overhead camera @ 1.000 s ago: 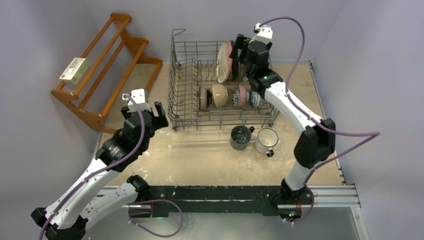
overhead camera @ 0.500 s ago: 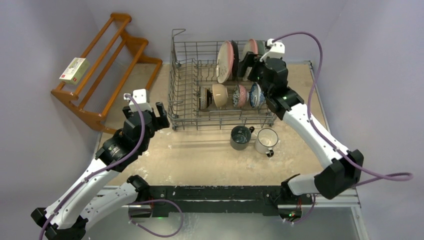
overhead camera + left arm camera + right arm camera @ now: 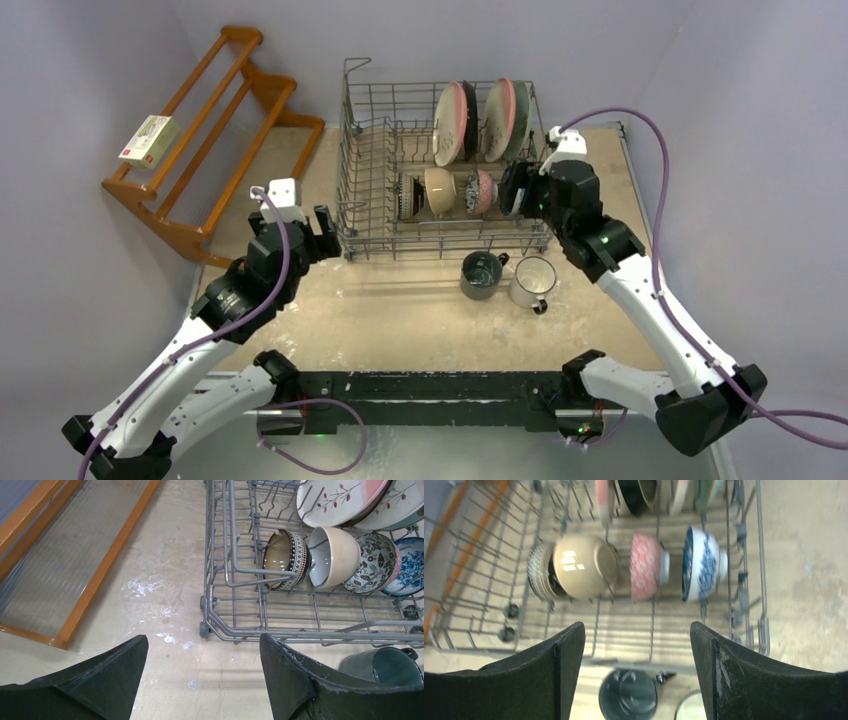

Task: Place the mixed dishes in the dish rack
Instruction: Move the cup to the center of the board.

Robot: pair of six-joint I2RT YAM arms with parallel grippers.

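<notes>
1. Near edge, bench (image 3: 400, 310): the teal mug (image 3: 481, 275) and the white mug (image 3: 535, 280) stand upright just beside each other, just outside the near wall of the dish rack (image 3: 350, 150). They are the only dishes not yet loaded.
2. Left end effector (image 3: 202, 639): hangs off the rack's near left corner, fingers wide apart, nothing between them. It has not shifted over the last second.
3. Right end effector (image 3: 636, 630): this is the change. A second ago it was up at the far right of the rack among the plates. It has now pulled back toward the near right side, above the bowl row, with its fingers spread and empty. The teal mug shows directly below it in the wrist view.
4. Bowl row, mid rack: dark patterned bowl (image 3: 408, 194), beige bowl (image 3: 440, 190), pink bowl (image 3: 483, 192) and blue bowl (image 3: 510, 190), all on edge between tines.
5. Far row: two groups of plates (image 3: 452, 122) stand on edge; the right group came into view as the arm left.
6. Reading: plates done, mugs probably next.
7. In the way: the rack's tall near wall and the filled bowl row behind it. The left part of the rack holds no dishes.
8. Far left: wooden shelf (image 3: 215, 130) with a small box (image 3: 148, 140), off the route.
</notes>
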